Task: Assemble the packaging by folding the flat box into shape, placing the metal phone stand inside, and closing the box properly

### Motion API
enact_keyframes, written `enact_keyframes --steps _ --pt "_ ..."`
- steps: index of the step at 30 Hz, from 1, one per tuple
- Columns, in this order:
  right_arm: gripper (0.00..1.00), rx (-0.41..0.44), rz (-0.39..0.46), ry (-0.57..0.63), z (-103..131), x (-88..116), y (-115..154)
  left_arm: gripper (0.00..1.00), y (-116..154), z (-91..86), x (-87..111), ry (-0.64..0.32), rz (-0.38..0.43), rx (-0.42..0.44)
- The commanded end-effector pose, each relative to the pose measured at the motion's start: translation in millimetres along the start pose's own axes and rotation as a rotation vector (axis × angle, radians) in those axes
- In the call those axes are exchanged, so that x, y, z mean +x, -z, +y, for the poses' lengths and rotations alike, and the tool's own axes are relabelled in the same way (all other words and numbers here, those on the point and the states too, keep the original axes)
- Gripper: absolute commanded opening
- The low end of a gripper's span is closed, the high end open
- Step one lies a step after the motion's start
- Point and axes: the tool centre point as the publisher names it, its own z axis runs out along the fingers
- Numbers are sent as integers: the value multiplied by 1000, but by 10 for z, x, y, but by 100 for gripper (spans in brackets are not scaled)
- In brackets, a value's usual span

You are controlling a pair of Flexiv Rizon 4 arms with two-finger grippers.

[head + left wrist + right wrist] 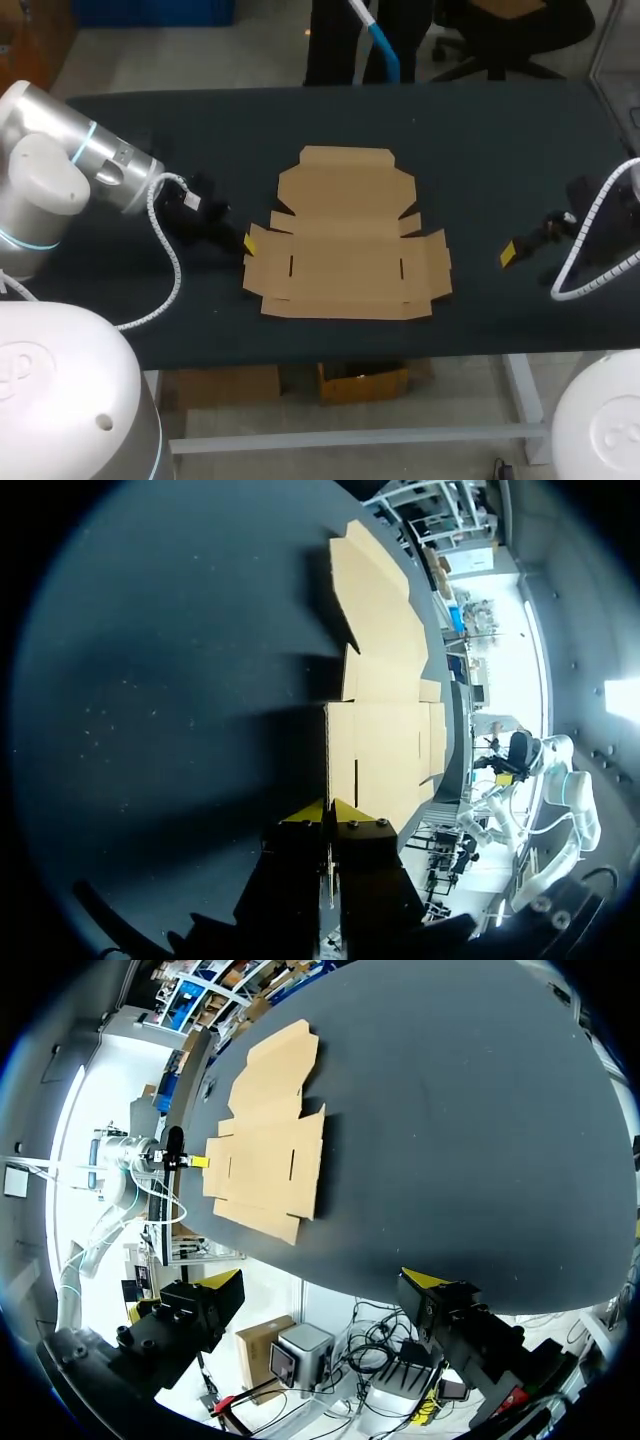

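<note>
Flat box (345,240) lies unfolded mid-bench (480,150), flaps spread.

Head view: left fingers (249,242) at box's left flap edge, gap not readable. Right fingers (510,253) well apart from box's right edge, spread not readable either.

Left wrist view: left fingers (352,812) pressed together, yellow tips meeting at near edge of box (385,740). Cannot tell whether flap is pinched.

Right wrist view: right fingers (226,1278) spread wide, nothing between. Box (265,1160) far ahead, left fingers (197,1161) at its far edge.
</note>
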Motion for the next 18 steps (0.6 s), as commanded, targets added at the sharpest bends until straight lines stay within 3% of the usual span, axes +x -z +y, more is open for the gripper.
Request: enact_keyframes --steps 1,18 --pt "100 6 5 0 12 -3 14 0 -3 3 -6 3 0 2" --pt "100 5 4 -2 6 8 24 0 -2 31 -8 22 8 8"
